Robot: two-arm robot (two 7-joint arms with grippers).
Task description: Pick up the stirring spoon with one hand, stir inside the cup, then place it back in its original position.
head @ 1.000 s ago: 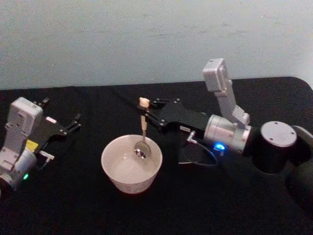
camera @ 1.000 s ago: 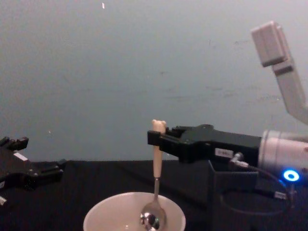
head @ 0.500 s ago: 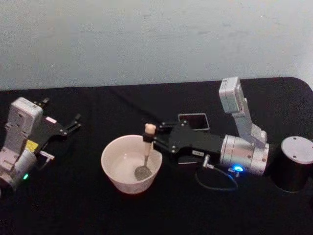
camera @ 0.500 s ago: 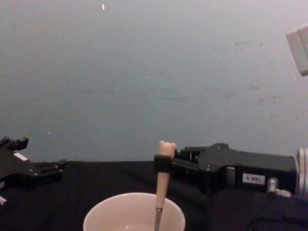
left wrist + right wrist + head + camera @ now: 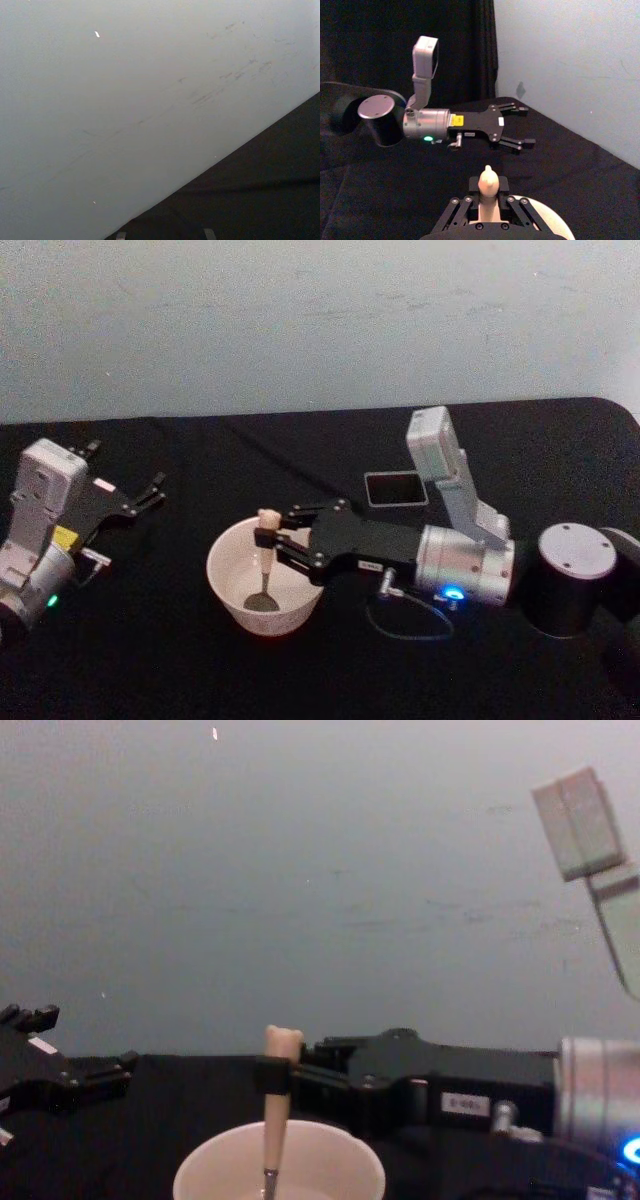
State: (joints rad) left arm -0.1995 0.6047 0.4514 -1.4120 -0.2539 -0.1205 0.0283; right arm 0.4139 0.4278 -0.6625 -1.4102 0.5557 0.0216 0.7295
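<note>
- Over the cup (image 5: pixel 226 578), near the middle of the black worktop (image 5: pixel 150 660), the right claw (image 5: pixel 270 537) is clenched on the beige handle of the stirring spoon (image 5: pixel 266 562), just under its bear head.
- The spoon stands almost upright, with its metal bowl down inside the cup, towards the cup's left side.
- Half a second ago the bowl was nearer the cup's right wall. Half a second before that it was by the far rim.
- That sweep across the inside suggests the stirring is under way, and the return has not begun.
- A dark grey square holder (image 5: pixel 395 488) lies beyond the right arm and may be where the spoon goes back.
- The left claw (image 5: pixel 152 490) rests released, fingers spread, at the worktop's left, unmoved.
</note>
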